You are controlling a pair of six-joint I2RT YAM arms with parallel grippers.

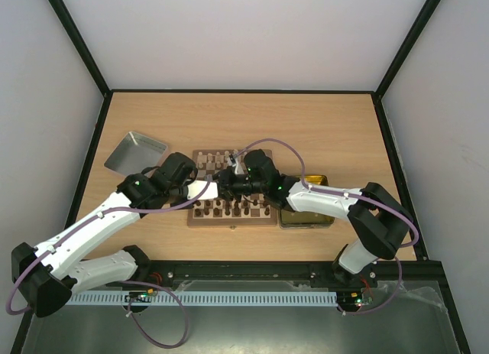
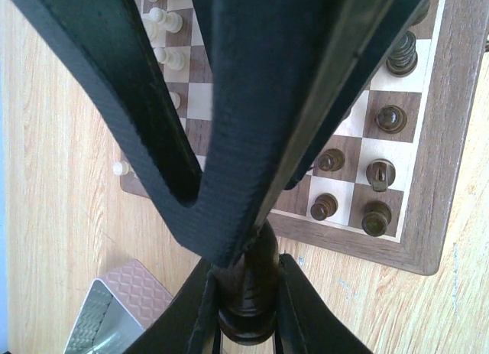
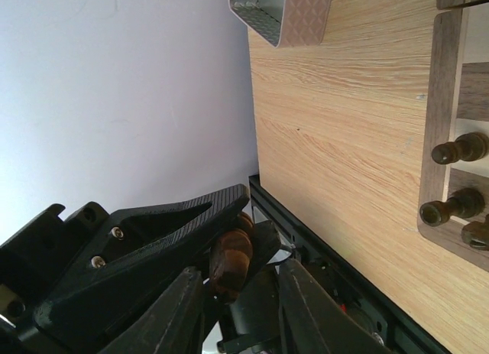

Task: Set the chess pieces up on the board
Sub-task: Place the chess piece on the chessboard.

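The left end effector (image 2: 247, 276) is clenched on a dark chess piece (image 2: 248, 312), held above the board (image 1: 233, 221) in the middle of the desk (image 1: 229, 125); the right end effector (image 3: 241, 293) flanks the same piece, apparently without pinching it, though I cannot tell for sure.

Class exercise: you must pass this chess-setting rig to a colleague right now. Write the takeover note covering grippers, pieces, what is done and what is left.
Left gripper: shut on a dark piece, lifted off the board.
Right gripper: fingers at that same piece, apparently mid-handover; its grip is unclear.
Done: pale pieces stand along the far side, dark pieces along the near side.
Left: place the held piece; one pale piece sits on the board's far-left corner square. The arms hide the middle squares.
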